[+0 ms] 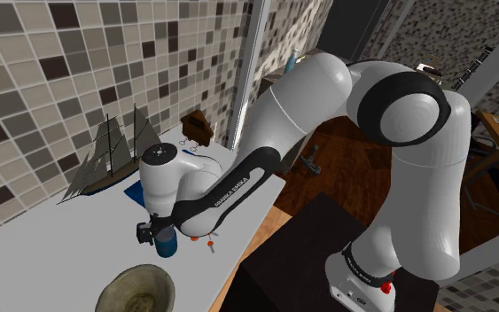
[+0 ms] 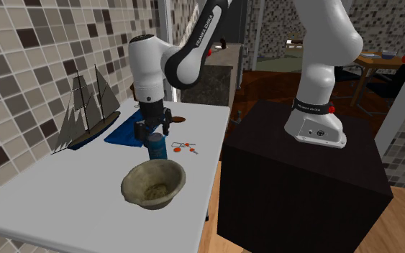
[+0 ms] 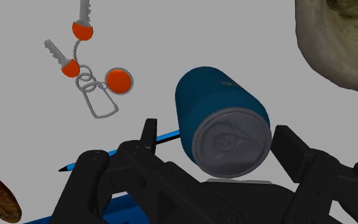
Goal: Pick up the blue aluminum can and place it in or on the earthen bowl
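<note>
1. At the second exterior view's left, model ship (image 2: 85, 115) stands on white table (image 2: 57, 208), close to the tiled wall.
2. Blue flat item (image 2: 121, 135) lies just right of the ship.
3. Blue can (image 2: 155, 149), grey top, stands upright on the table at the flat item's right edge.
4. Gripper (image 2: 153, 131) hangs directly over the can, pointing down. Wrist view: fingers (image 3: 147, 137) spread, one each side of the can's top, gap visible, nothing grasped.
5. Bowl (image 2: 154, 185), rough tan, sits just beside the can, on the camera's side of it.
6. Key bunch (image 2: 185, 146), orange heads, lies near the can's right.
7. Black stand (image 2: 301, 187) at far right carries the arm's base.
</note>
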